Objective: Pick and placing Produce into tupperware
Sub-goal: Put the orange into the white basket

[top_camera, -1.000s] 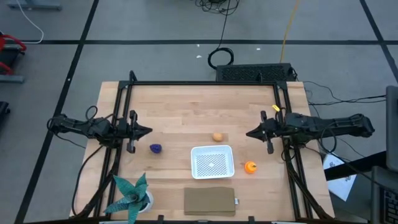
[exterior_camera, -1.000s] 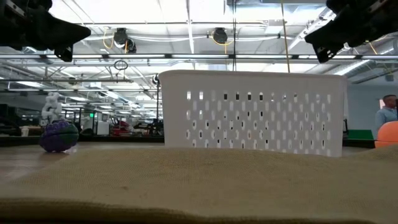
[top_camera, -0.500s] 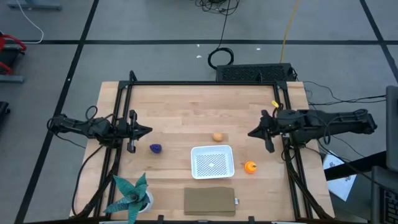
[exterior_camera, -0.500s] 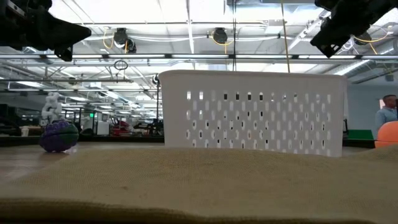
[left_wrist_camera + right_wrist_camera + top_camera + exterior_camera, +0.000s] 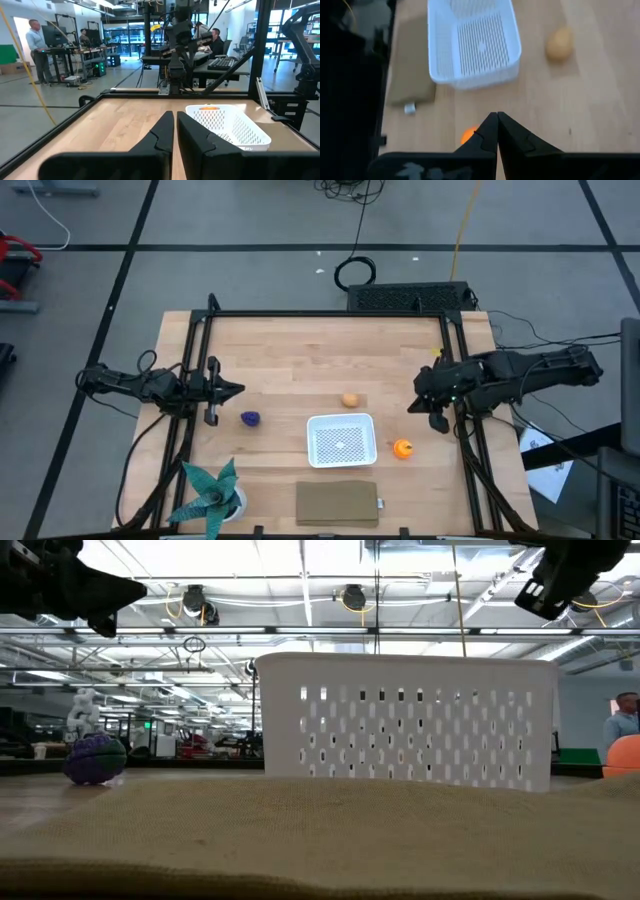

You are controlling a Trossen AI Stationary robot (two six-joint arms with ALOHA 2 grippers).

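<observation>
The white tupperware (image 5: 341,440) stands on the table's near half. The tan-yellow piece (image 5: 349,400) lies just beyond it, the orange piece (image 5: 402,448) to its right and the purple piece (image 5: 250,418) to its left. My right gripper (image 5: 412,406) is shut and hangs tipped downward above the table, up and to the far right of the orange piece (image 5: 468,135). My left gripper (image 5: 238,389) is shut, level, waiting beyond the purple piece. In the low view the purple piece (image 5: 95,758) and the orange piece (image 5: 625,755) rest on the table either side of the tupperware (image 5: 405,720).
A flat tan-brown slab (image 5: 338,502) lies at the near edge in front of the tupperware. A teal spiky plant in a white pot (image 5: 212,492) stands at the near left corner. A black frame (image 5: 325,314) borders the table. People show in the room beyond.
My right gripper has drawn back toward the table's right edge and a little toward the near edge, and it has tipped its fingers downward toward the orange piece. It has stayed shut. The produce and tupperware have not moved.
</observation>
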